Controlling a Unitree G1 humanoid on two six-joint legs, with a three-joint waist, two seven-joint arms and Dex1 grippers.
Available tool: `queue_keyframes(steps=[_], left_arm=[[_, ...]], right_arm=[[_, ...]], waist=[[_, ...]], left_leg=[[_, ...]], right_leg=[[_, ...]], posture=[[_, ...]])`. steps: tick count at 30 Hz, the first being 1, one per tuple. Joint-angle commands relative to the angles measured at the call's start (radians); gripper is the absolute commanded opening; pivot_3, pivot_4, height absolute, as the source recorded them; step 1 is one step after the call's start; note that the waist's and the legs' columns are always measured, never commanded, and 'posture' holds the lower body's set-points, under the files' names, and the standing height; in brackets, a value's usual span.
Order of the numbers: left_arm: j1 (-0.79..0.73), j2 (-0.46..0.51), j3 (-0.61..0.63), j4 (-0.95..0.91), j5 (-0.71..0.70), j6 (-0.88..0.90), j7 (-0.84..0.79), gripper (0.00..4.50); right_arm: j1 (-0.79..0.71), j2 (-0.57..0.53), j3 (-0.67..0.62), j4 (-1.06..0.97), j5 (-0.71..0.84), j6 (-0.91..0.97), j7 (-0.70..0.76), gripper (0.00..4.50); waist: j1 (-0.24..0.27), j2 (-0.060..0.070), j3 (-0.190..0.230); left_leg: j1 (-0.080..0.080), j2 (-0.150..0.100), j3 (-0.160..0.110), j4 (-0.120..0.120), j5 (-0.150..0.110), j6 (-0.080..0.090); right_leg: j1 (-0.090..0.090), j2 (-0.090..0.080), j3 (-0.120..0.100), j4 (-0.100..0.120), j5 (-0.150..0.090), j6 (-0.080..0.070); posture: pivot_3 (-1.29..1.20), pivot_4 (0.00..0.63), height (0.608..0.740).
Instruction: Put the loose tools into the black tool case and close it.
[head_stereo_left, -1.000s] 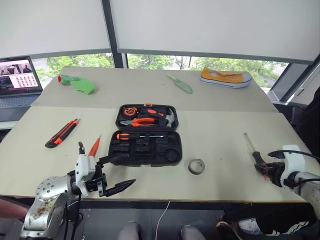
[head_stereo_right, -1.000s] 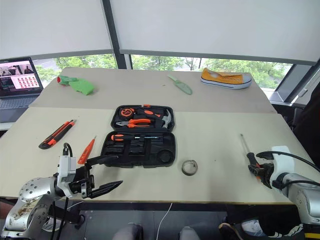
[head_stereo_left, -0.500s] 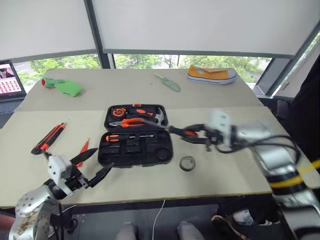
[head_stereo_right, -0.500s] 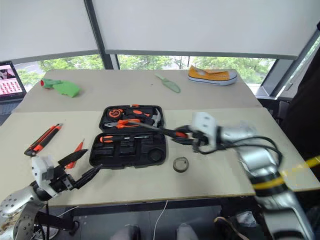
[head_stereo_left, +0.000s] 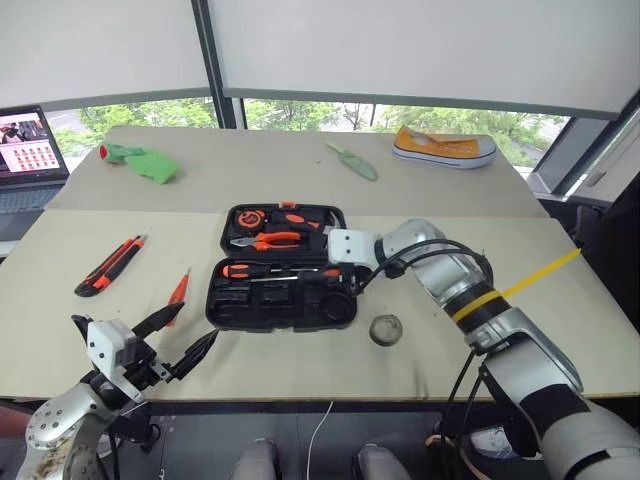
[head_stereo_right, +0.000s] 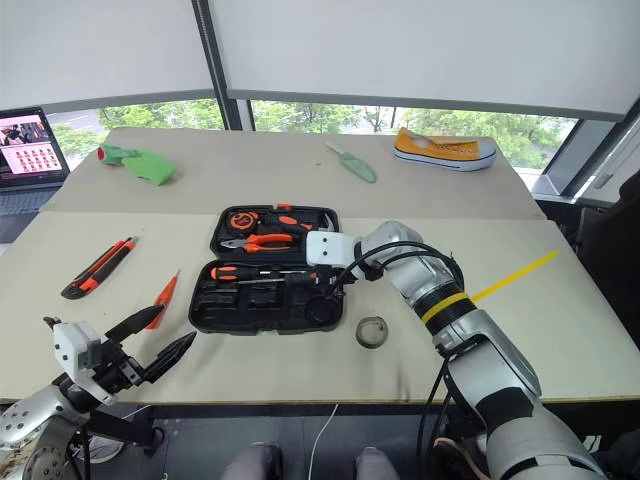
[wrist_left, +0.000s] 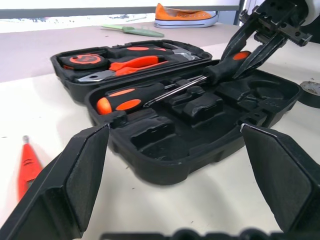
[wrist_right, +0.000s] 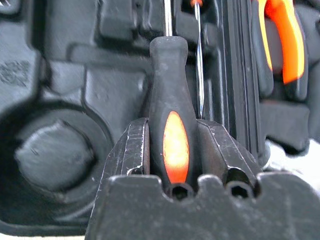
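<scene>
Black tool case (head_stereo_left: 282, 268) lies open at the centre of the left eye view on the pale table (head_stereo_left: 560, 330): a flat clamshell with rounded corners and moulded slots. No brand or lettering can be read on it; an embossed mark on its inner wall in the right wrist view is too blurred to read. Its far half holds orange-handled pliers (head_stereo_left: 272, 241), a hammer (head_stereo_left: 337, 231) and a round orange-and-black tape measure (head_stereo_left: 246, 221). In the near half an orange-and-black screwdriver (head_stereo_left: 262, 270) lies along the hinge side.

Over the case's right end the right gripper (head_stereo_left: 347, 285) has its fingers clamped on the black-and-orange handle of a second screwdriver (wrist_right: 170, 135), whose steel shaft runs just on the near side of the first one's shaft.

Just right of the case's lower right corner lies the grey tape roll (head_stereo_left: 386, 330). Left of the case, the slim all-orange screwdriver (head_stereo_left: 178, 291) lies near its lower left corner, and the orange-black utility knife (head_stereo_left: 110, 266) lies farther left.

At the lower left, the left gripper (head_stereo_left: 178, 335) hovers with its fingers spread wide, holding nothing.

Along the table's far edge, at the top of the frame, are a green trowel (head_stereo_left: 353, 162), a yellow shoe (head_stereo_left: 445, 148), a green cloth (head_stereo_left: 140, 161) and a laptop (head_stereo_left: 27, 160) at the upper left.
</scene>
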Motion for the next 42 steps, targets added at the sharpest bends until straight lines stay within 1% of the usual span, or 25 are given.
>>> queue_keyframes(steps=[1, 8, 9, 10, 12, 13, 16, 18, 20, 21, 25, 26, 27, 30, 33, 37, 40, 42], left_arm=[[0.004, 0.001, -0.002, -0.038, 0.003, -0.022, 0.002, 4.50], [-0.012, 0.000, -0.018, -0.031, 0.011, -0.026, 0.003, 4.50], [-0.012, 0.000, -0.019, -0.030, 0.011, -0.027, 0.004, 4.50], [-0.013, -0.001, -0.020, -0.030, 0.012, -0.028, 0.004, 4.50], [-0.012, -0.001, -0.022, -0.027, 0.013, -0.031, 0.005, 4.50], [-0.013, -0.001, -0.022, -0.026, 0.013, -0.032, 0.005, 4.50], [-0.014, 0.001, -0.021, -0.020, 0.013, -0.035, 0.005, 4.50], [-0.017, 0.004, -0.018, -0.014, 0.013, -0.036, 0.004, 4.50], [-0.022, 0.006, -0.015, -0.004, 0.015, -0.040, 0.004, 4.50], [-0.025, 0.005, -0.014, 0.001, 0.017, -0.043, 0.005, 4.50], [-0.030, 0.000, -0.017, 0.005, 0.023, -0.050, 0.014, 4.50], [-0.029, -0.002, -0.019, 0.003, 0.024, -0.050, 0.016, 4.50], [-0.027, -0.003, -0.020, 0.001, 0.025, -0.051, 0.018, 4.50], [-0.015, -0.005, -0.016, -0.006, 0.027, -0.054, 0.027, 4.50], [-0.009, -0.004, -0.009, -0.004, 0.030, -0.056, 0.035, 4.50], [-0.013, -0.003, -0.011, -0.002, 0.033, -0.056, 0.040, 4.50], [-0.017, -0.002, -0.013, 0.001, 0.036, -0.058, 0.043, 4.50], [-0.019, -0.002, -0.011, 0.003, 0.039, -0.060, 0.047, 4.50]], right_arm=[[-0.037, -0.007, -0.025, 0.028, -0.024, -0.053, 0.004, 1.02], [-0.041, 0.004, -0.037, 0.066, -0.036, -0.047, 0.017, 1.02], [-0.041, 0.007, -0.042, 0.070, -0.035, -0.082, 0.012, 1.02], [-0.042, 0.013, -0.052, 0.077, -0.031, -0.118, -0.004, 2.02], [-0.051, 0.021, -0.078, 0.084, -0.008, -0.210, -0.016, 2.61], [-0.060, 0.019, -0.098, 0.084, 0.019, -0.246, 0.003, 2.90], [-0.088, 0.009, -0.163, 0.088, 0.103, -0.278, 0.086, 2.90], [-0.091, 0.015, -0.210, 0.084, 0.183, -0.217, 0.158, 2.90], [-0.088, 0.043, -0.249, 0.095, 0.231, -0.150, 0.162, 2.36], [-0.082, 0.066, -0.254, 0.120, 0.231, -0.142, 0.144, 2.14], [-0.064, 0.133, -0.246, 0.221, 0.188, -0.180, 0.082, 0.76], [-0.062, 0.146, -0.243, 0.247, 0.175, -0.190, 0.068, 0.35], [-0.061, 0.157, -0.238, 0.272, 0.163, -0.200, 0.058, 0.06], [-0.058, 0.188, -0.211, 0.354, 0.112, -0.240, 0.029, 0.02], [-0.041, 0.213, -0.183, 0.401, 0.084, -0.275, 0.057, 0.02], [-0.055, 0.240, -0.172, 0.478, 0.041, -0.244, 0.003, 0.02], [-0.079, 0.256, -0.182, 0.518, 0.029, -0.215, -0.042, 0.02], [-0.091, 0.265, -0.187, 0.523, 0.031, -0.204, -0.044, 0.02]], waist=[[0.000, 0.000, 0.000], [0.000, 0.000, 0.000], [0.000, 0.000, 0.000], [0.000, 0.000, 0.000], [-0.001, 0.000, 0.000], [-0.001, 0.000, 0.000], [-0.001, 0.000, 0.000], [-0.001, 0.000, 0.000], [-0.001, 0.000, 0.000], [-0.001, 0.000, 0.000], [-0.005, 0.000, 0.000], [-0.005, 0.000, 0.000], [-0.005, 0.000, 0.000], [-0.005, 0.000, 0.000], [-0.006, 0.000, 0.000], [-0.007, 0.001, 0.000], [-0.013, 0.001, 0.000], [-0.021, 0.001, 0.000]], left_leg=[[0.000, 0.000, 0.000, 0.000, 0.000, 0.000], [0.000, 0.000, 0.000, 0.000, 0.000, 0.000], [0.000, 0.000, 0.000, 0.000, 0.000, 0.000], [0.000, 0.000, 0.000, 0.000, 0.000, 0.000], [0.000, 0.000, 0.000, 0.000, 0.000, -0.001], [0.000, 0.000, 0.000, 0.000, 0.000, -0.001], [0.000, 0.000, 0.000, 0.000, 0.000, -0.001], [0.000, 0.000, 0.000, 0.000, 0.001, -0.001], [0.001, 0.001, 0.000, 0.000, 0.001, -0.001], [0.001, 0.001, 0.000, 0.000, 0.001, -0.001], [0.003, 0.002, 0.000, 0.000, 0.001, -0.001], [0.003, 0.002, 0.000, 0.000, 0.001, -0.001], [0.003, 0.002, 0.000, 0.000, 0.001, -0.001], [0.003, 0.002, 0.001, 0.000, 0.001, -0.002], [0.003, 0.002, 0.001, -0.001, 0.001, -0.002], [0.004, 0.002, 0.001, -0.001, 0.001, -0.002], [0.008, 0.003, 0.001, -0.001, 0.001, -0.002], [0.010, 0.004, 0.002, -0.002, 0.003, -0.005]], right_leg=[[0.000, 0.000, 0.000, 0.000, 0.000, 0.000], [0.000, 0.000, 0.000, 0.000, 0.000, 0.000], [0.000, 0.000, 0.000, 0.000, 0.000, 0.000], [0.000, 0.000, 0.000, 0.000, 0.000, 0.000], [0.000, 0.000, 0.000, 0.000, 0.001, 0.000], [0.000, 0.000, 0.000, 0.000, 0.001, 0.000], [0.000, 0.000, 0.000, 0.000, 0.001, 0.000], [0.000, 0.000, 0.000, 0.000, 0.001, 0.000], [0.000, 0.001, 0.000, 0.000, 0.001, 0.000], [0.001, 0.001, 0.000, 0.000, 0.001, 0.000], [0.002, 0.002, 0.000, 0.000, 0.001, -0.002], [0.002, 0.002, 0.000, 0.000, 0.001, -0.002], [0.002, 0.002, 0.000, 0.001, 0.001, -0.002], [0.002, 0.002, 0.000, 0.000, 0.002, -0.002], [0.002, 0.002, 0.000, 0.000, 0.002, -0.002], [0.002, 0.002, 0.000, 0.001, 0.002, -0.002], [0.005, 0.002, 0.000, 0.001, 0.002, -0.003], [0.005, 0.002, 0.000, 0.002, 0.003, -0.005]], posture=[[0.00, 0.150, 0.740], [0.00, 0.150, 0.740], [0.00, 0.150, 0.740], [0.00, 0.150, 0.740], [0.00, 0.150, 0.740], [0.00, 0.150, 0.740], [0.00, 0.150, 0.740], [0.00, 0.150, 0.740], [0.00, 0.150, 0.740], [0.00, 0.150, 0.740], [0.00, 0.150, 0.740], [0.00, 0.150, 0.740], [0.00, 0.150, 0.740], [0.00, 0.150, 0.740], [0.00, 0.150, 0.740], [0.00, 0.150, 0.740], [0.00, 0.150, 0.740], [0.00, 0.150, 0.740]])
